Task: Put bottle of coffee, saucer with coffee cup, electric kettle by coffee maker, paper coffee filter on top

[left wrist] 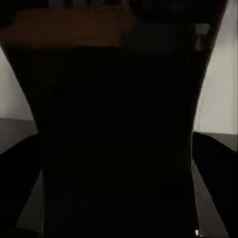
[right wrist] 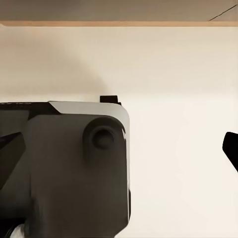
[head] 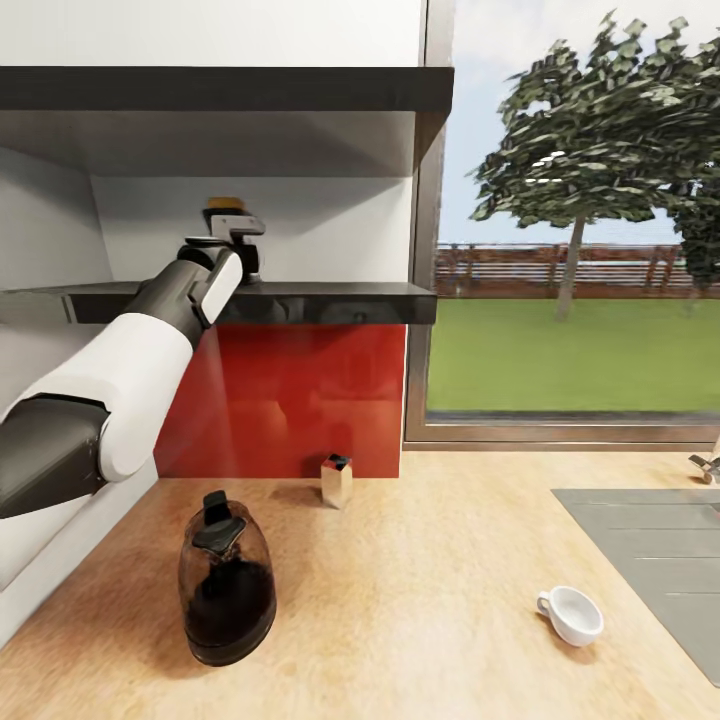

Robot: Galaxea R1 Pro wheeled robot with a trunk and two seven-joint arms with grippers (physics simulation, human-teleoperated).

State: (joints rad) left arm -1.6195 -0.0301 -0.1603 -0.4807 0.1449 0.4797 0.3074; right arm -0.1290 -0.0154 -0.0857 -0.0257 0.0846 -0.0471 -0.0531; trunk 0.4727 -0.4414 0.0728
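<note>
Reaching my left gripper (head: 232, 232) up to the bottle of coffee (head: 226, 205) on the kitchen shelf (head: 330, 300).

My left wrist view has the dark bottle (left wrist: 114, 139) upright and hard against the camera, straight ahead between the jaws; clamped or apart, I cannot tell. Below, the electric kettle (head: 226, 585) and coffee cup (head: 573, 614) wait on the surface (head: 420, 560).

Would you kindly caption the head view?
Left gripper reaches the shelf's bottle of coffee; electric kettle, coffee cup on countertop.
</note>
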